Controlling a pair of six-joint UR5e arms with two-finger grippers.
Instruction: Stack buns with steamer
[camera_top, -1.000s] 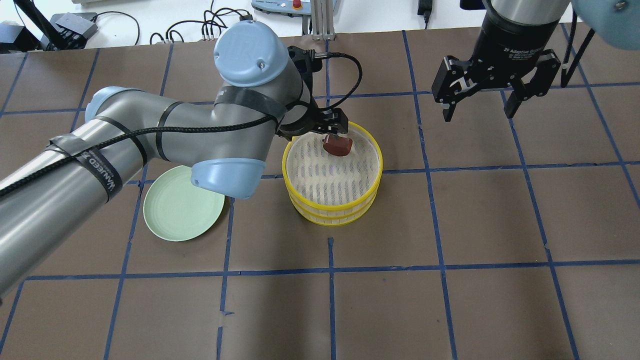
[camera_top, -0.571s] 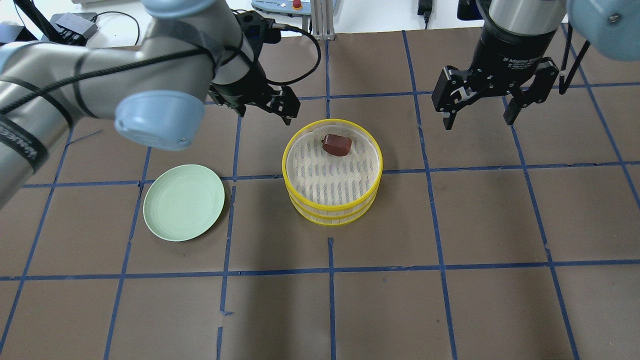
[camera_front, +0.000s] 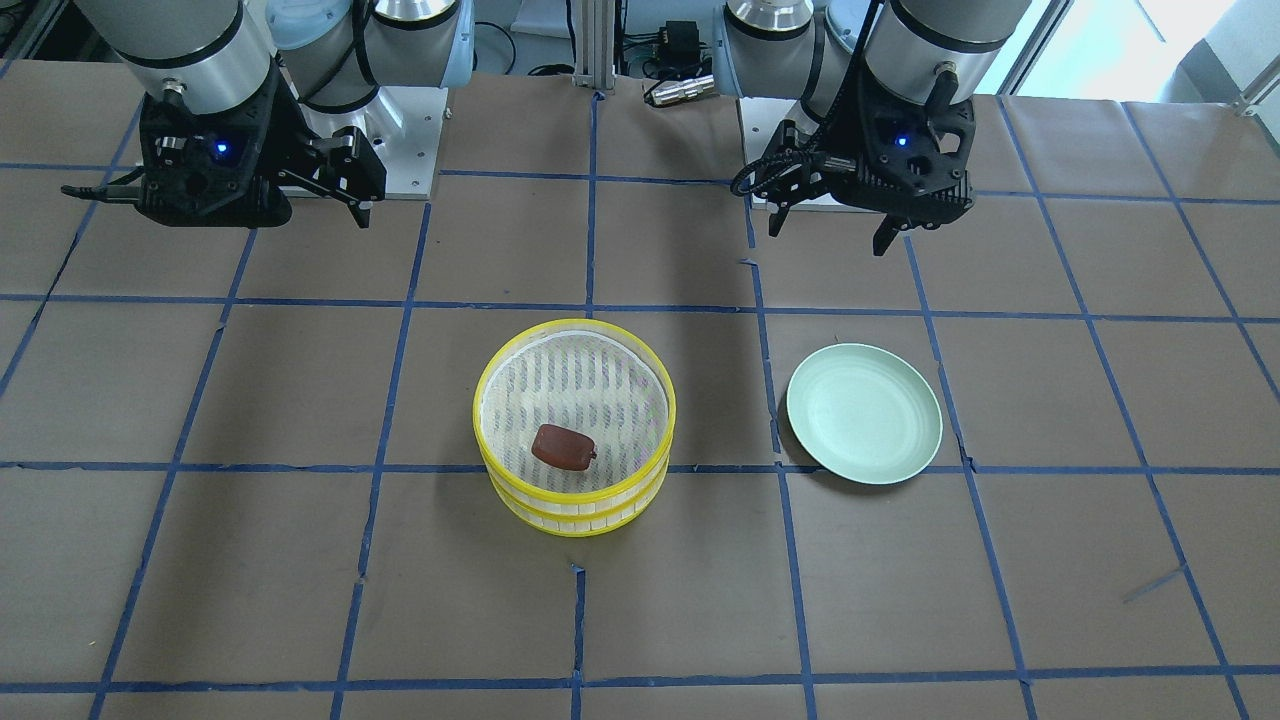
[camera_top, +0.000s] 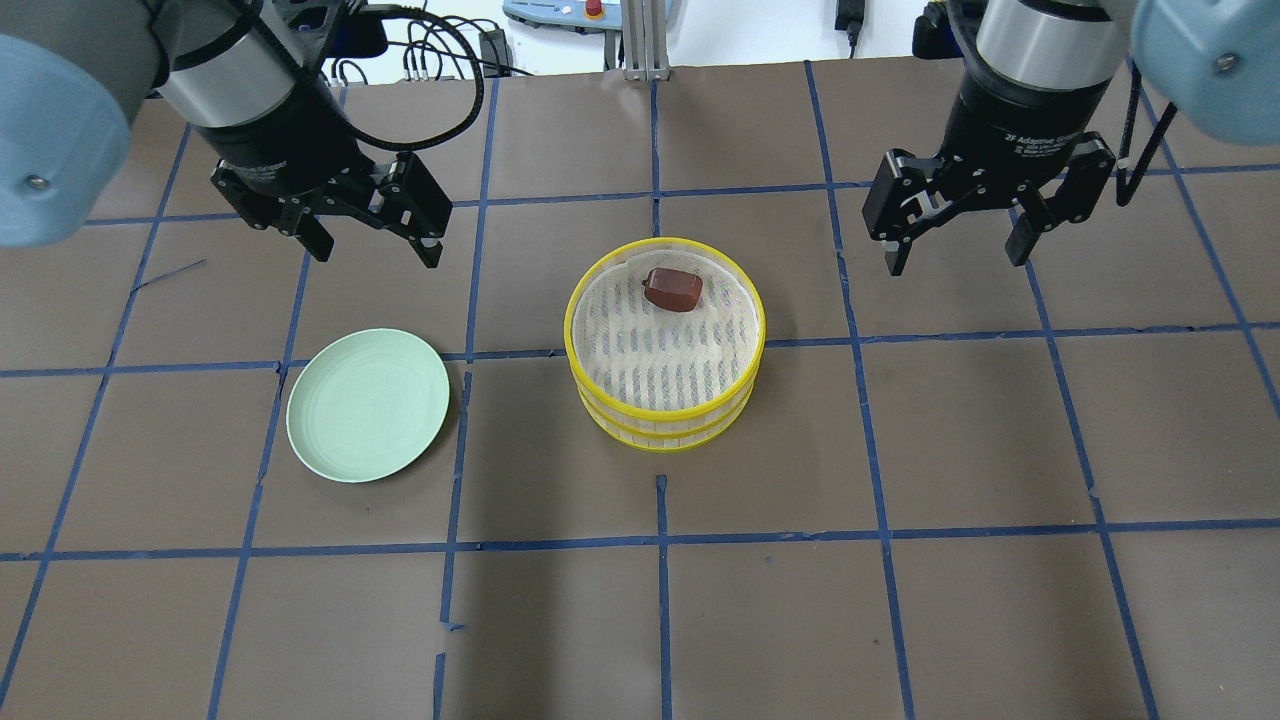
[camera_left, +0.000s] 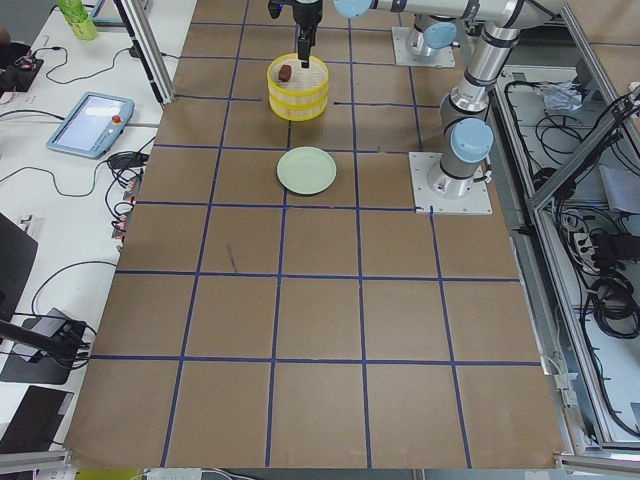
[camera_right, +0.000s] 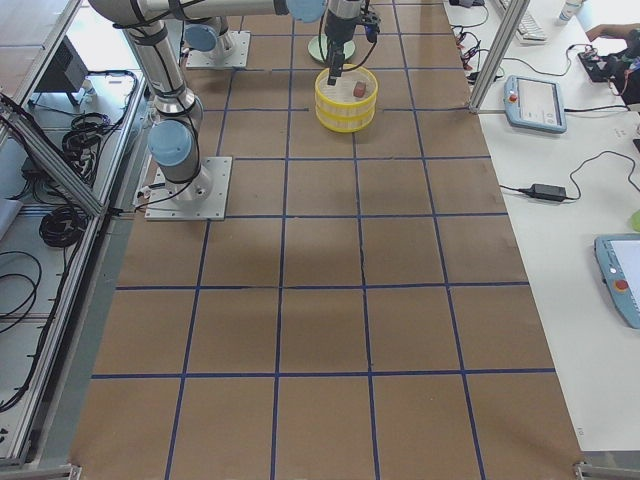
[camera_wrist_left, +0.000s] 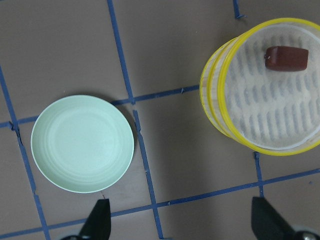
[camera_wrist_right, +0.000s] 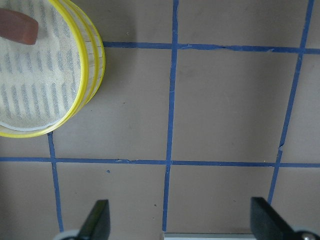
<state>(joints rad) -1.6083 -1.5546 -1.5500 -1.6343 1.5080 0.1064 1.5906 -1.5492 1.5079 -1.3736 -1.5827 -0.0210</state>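
A glossy reddish-brown bun (camera_top: 673, 288) lies in the top tier of the stacked yellow steamer (camera_top: 579, 392) at mid table; it also shows in the front view (camera_front: 564, 446) and the left wrist view (camera_wrist_left: 286, 58). No white bun shows in any view. My left gripper (camera_top: 372, 243) is open and empty, raised above the table left of the steamer and behind the plate. My right gripper (camera_top: 955, 243) is open and empty, raised to the right of the steamer.
A pale green round plate (camera_top: 367, 405) sits bare on the table left of the steamer. Brown table mat with blue tape grid. Cables and a tablet lie beyond the far table edge.
My left gripper has left the brown bun in the steamer, risen, and swung left and back to above the plate's far side. The right gripper barely moved.
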